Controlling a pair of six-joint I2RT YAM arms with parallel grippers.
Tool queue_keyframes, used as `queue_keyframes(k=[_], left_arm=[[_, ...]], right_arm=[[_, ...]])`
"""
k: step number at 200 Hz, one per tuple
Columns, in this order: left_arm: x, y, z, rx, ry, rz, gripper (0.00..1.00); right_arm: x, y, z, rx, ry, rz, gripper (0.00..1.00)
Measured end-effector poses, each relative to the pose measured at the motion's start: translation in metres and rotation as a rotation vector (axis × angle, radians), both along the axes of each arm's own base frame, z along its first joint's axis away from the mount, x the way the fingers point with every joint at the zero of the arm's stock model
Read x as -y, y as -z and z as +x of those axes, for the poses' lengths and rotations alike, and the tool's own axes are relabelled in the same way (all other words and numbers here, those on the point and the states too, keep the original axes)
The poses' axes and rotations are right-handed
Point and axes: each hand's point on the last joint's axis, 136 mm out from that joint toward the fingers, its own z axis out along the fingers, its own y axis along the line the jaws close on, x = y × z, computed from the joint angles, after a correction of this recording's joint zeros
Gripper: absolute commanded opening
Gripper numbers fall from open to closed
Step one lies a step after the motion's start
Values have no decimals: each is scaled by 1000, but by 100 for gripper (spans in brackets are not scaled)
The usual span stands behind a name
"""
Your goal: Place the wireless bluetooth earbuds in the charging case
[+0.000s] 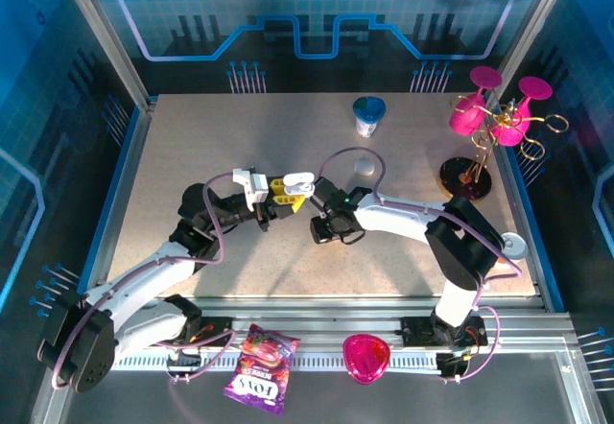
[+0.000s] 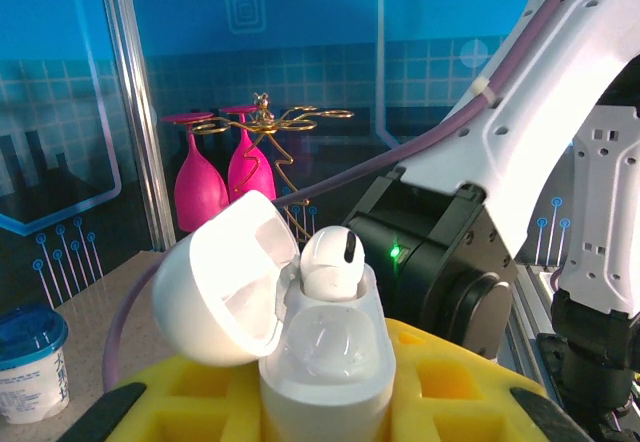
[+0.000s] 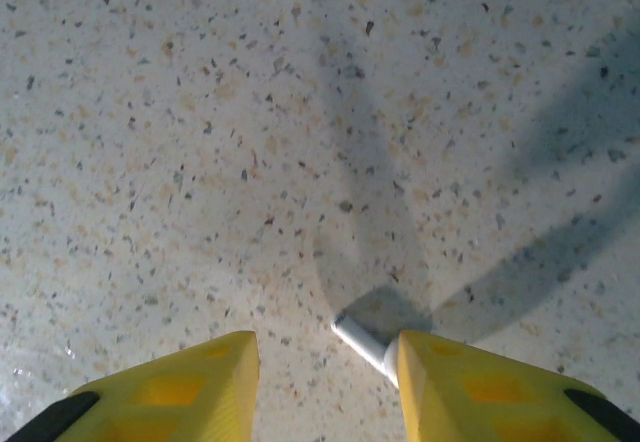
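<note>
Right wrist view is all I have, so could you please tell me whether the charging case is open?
Observer: Yes, the left wrist view shows the charging case with its lid swung open to the left.
Operator: Thank you; what is holding it?
Observer: The left pincer grips it low on its body.
Operator: Is anything inside?
Observer: One earbud stands in it, rounded head up.

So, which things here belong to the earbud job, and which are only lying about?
Job: charging case, earbud seated in it, earbud stem between the right fingers.
Lying about: blue-lidded cup, pink glasses, candy bag, pink bowl.
</note>
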Motion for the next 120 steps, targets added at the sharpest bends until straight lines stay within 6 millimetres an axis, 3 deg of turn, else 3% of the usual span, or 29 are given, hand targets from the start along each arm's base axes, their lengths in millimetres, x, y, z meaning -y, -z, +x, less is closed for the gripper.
queue_keyframes(k=[59,120], left_arm=[[0,1,0,-2,0,3,16],[0,1,0,-3,0,3,16]], right_arm=[[0,2,-1,-2,-1,-8,41],[-12,-15,-4,38,-39,14,45]])
